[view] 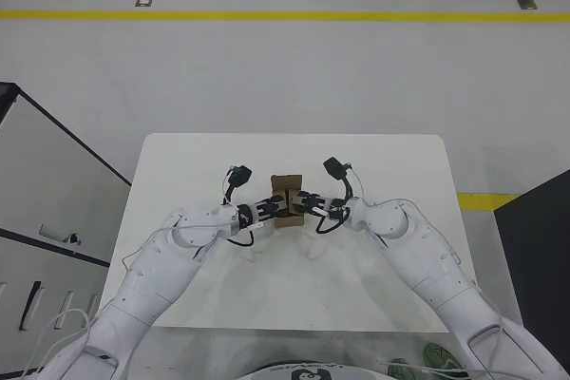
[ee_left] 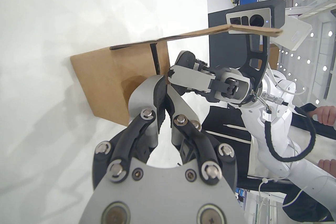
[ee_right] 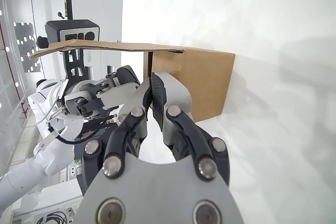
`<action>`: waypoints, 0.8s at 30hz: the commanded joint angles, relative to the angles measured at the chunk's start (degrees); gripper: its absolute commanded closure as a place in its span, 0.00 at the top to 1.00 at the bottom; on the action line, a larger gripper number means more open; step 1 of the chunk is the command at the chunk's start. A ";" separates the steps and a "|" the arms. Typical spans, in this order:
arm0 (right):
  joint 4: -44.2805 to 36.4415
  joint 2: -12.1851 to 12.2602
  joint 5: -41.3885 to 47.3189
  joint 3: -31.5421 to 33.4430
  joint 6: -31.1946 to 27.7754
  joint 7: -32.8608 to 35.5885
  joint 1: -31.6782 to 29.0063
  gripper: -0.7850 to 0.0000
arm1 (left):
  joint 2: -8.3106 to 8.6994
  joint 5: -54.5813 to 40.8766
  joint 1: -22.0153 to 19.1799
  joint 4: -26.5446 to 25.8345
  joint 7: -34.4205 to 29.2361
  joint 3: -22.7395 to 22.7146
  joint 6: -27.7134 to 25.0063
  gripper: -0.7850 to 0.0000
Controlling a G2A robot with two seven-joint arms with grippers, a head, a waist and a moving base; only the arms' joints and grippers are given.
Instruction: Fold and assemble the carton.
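Carton position: the carton [view: 287, 182] rests near the middle of the white surface [view: 380, 275], between my two arms
Carton condition: partly formed, in my judgement; a long flap [ee_left: 210, 32] sticks out unfolded from the brown body
Left claw: the left claw [ee_left: 166, 86] is shut on nothing, its closed tips pressing against a small side flap of the carton
Right claw: the right claw [ee_right: 151, 89] is shut on nothing too, its tips pressing on the other small flap, coming in from the opposite side
Carton relative to claws: both tips meet almost nose to nose at one end; the body lies just beyond them and the flap reaches out past both
Step in hand: I judge I am pushing the two small side flaps inward with closed claws
Method advised: I would move both claws at a matched rate, keep the push shallow and close to the crease, and hold the body down against the surface
Hazard: pushing the claws too hard could tear the board; uneven travel could skew the body
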 commanded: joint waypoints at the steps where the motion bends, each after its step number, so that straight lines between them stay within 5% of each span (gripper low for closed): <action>1: -0.58 0.05 -0.12 0.21 -0.02 -0.12 -0.21 0.00 | -0.02 0.36 -0.04 0.04 -0.14 0.06 0.53 0.00; 15: -3.41 0.41 -0.75 2.04 0.13 -0.78 -1.07 0.00 | 0.16 -1.81 0.48 -2.05 0.98 -2.44 -3.16 0.00; 24: -1.24 -0.27 -0.23 1.16 0.07 -2.59 0.09 0.00 | -0.54 -0.44 -0.59 -0.41 4.77 -1.19 0.38 0.00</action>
